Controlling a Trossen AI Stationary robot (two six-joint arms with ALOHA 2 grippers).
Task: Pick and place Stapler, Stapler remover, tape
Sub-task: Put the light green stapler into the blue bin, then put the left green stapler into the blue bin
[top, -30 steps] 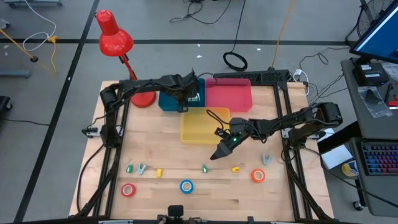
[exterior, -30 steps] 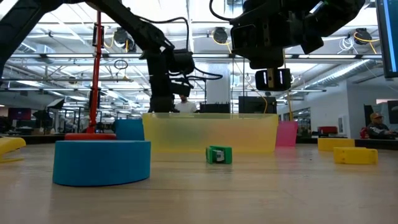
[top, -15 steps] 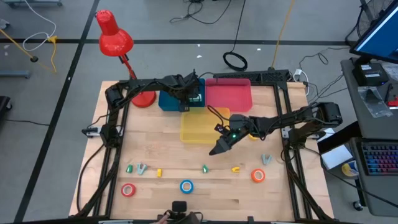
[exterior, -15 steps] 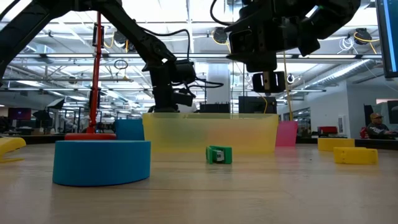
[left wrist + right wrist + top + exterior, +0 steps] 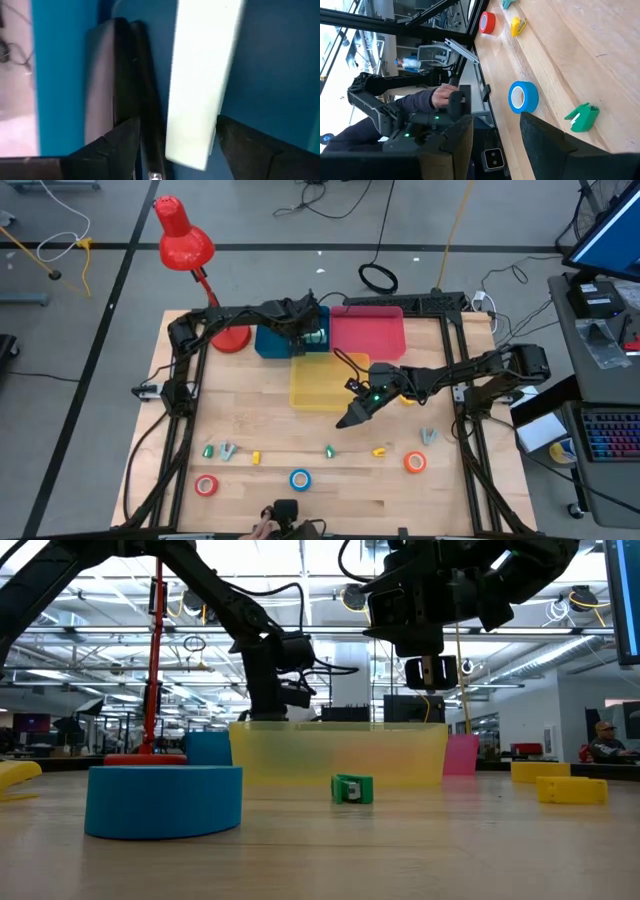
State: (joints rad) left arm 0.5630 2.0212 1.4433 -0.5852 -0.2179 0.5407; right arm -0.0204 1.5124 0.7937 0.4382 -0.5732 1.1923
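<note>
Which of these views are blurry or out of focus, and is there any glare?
Left wrist view: soft throughout, the pale stapler and blue bin too close for focus. Low view: the near blue tape is sharp, while ceiling lights flare behind the arms. Right wrist view: clear on the blue tape, washed out at the bright far edge. High view: evenly lit, no glare.

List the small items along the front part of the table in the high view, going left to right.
Green stapler → red tape → grey staple remover → yellow stapler → blue tape → green staple remover → yellow staple remover → orange tape → grey-green staple remover.
</note>
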